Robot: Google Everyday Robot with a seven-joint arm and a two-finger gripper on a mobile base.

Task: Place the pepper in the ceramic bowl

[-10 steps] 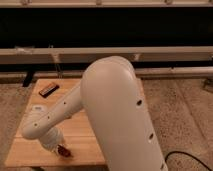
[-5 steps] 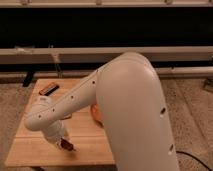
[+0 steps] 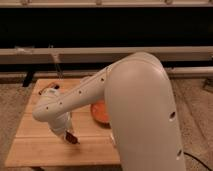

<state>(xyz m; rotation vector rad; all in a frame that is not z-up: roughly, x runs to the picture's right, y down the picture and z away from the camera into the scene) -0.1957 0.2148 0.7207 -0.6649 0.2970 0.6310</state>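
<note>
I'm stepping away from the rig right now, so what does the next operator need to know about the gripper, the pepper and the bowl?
Gripper: low over the wooden table, near its front left part, at the end of the white arm.
Pepper: dark red, at the gripper's tip, apparently held; whether it is lifted clear of the table is hard to tell.
Bowl: orange, on the table to the right of the gripper, partly hidden by the arm.
Done: pepper appears picked up.
Left: carry it right to the bowl and release it inside.
</note>
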